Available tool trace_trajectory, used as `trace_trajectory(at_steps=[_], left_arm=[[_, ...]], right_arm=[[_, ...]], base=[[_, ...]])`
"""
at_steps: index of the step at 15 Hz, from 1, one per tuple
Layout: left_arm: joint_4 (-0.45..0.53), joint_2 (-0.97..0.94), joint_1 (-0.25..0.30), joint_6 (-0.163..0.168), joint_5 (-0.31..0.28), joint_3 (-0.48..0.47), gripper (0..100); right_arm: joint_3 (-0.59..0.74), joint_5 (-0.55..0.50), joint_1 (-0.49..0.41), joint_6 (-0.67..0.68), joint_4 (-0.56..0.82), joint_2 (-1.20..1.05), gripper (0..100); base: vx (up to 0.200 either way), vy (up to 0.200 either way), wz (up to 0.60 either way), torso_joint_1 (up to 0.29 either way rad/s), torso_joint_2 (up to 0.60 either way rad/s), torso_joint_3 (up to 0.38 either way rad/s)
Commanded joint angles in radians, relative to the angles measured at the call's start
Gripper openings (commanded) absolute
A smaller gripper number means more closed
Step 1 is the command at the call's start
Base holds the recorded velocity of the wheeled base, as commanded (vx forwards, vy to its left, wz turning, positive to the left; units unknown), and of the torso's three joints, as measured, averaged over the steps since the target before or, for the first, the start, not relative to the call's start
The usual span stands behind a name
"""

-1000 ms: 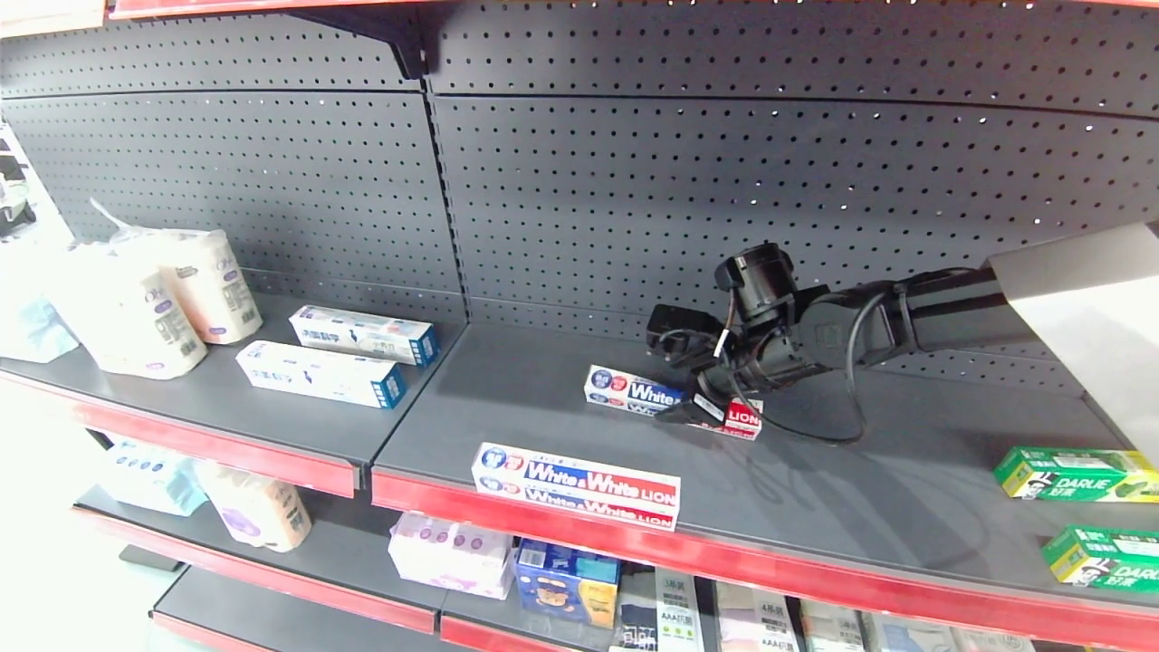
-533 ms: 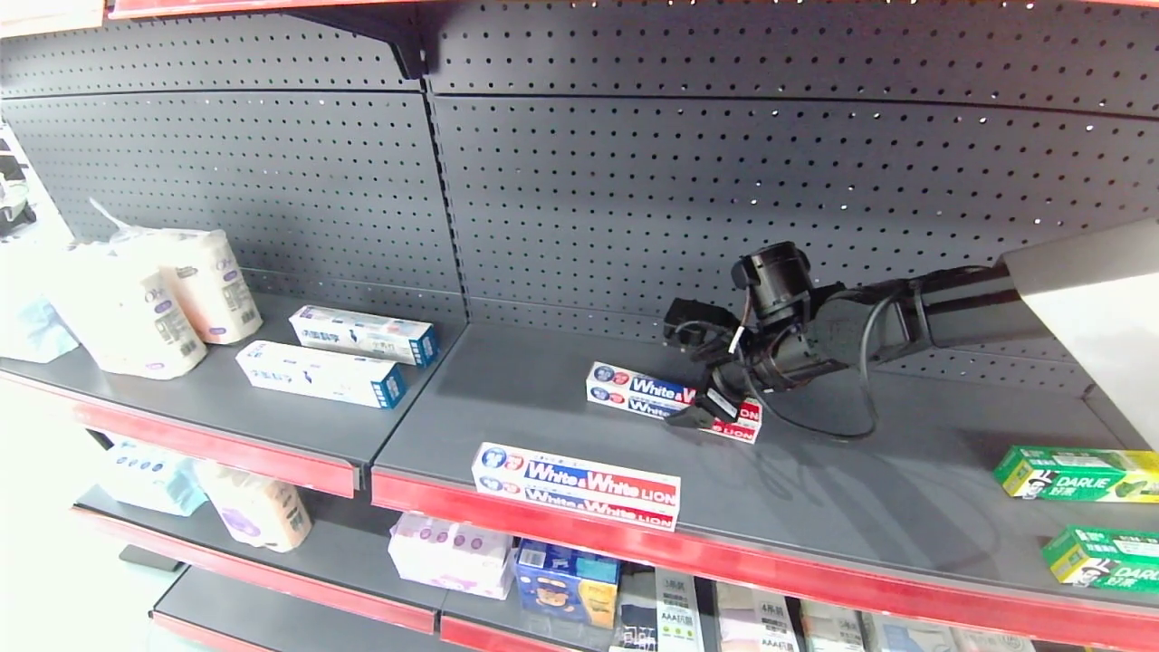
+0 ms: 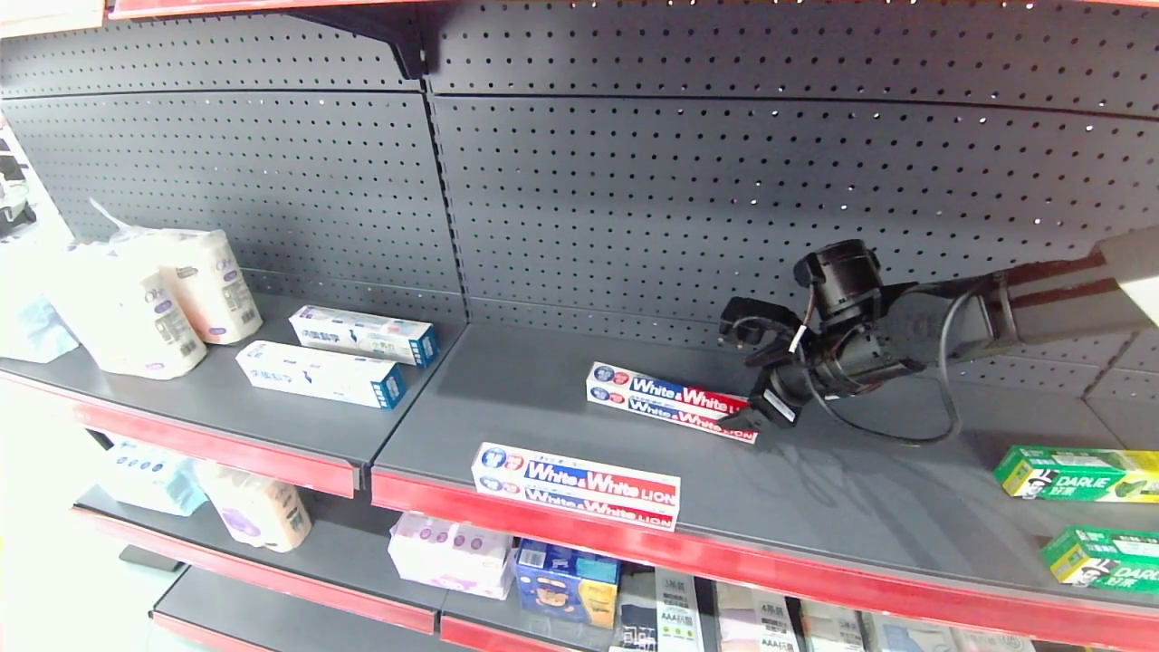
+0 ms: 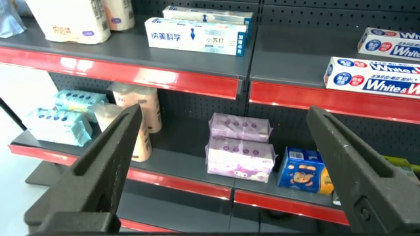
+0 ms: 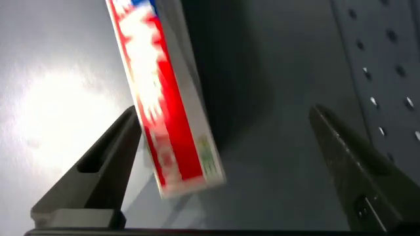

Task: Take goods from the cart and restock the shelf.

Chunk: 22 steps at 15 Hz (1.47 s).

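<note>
Head view: right gripper (image 3: pixel 746 378), jaws spread, sits at 3 o'clock of the toothpaste box (image 3: pixel 670 401), which lies flat on the shelf (image 3: pixel 543 398). Placing looks done; next calls for backing out without nudging it. Right wrist view adds the box end just beside one finger (image 5: pixel 98 170). Left wrist view adds the left gripper (image 4: pixel 223 111), spread and empty.
</note>
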Motion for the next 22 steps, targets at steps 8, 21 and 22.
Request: trace_trajectory(at_steps=[8, 21, 22], left_arm=[[0.0, 0.001, 0.001, 0.0, 0.0, 0.0, 100], [0.0, 0.001, 0.001, 0.0, 0.0, 0.0, 100], [0.0, 0.001, 0.0, 0.0, 0.0, 0.0, 100]], right_arm=[[0.085, -0.05, -0.039, 0.004, -0.01, -0.071, 100], [0.06, -0.107, -0.01, 0.047, -0.016, -0.03, 100], [0.058, -0.107, -0.01, 0.049, -0.016, -0.03, 100]], base=[[0.0, 0.0, 0.0, 0.0, 0.0, 0.0], [0.0, 0.0, 0.0, 0.0, 0.0, 0.0], [0.0, 0.0, 0.0, 0.0, 0.0, 0.0]])
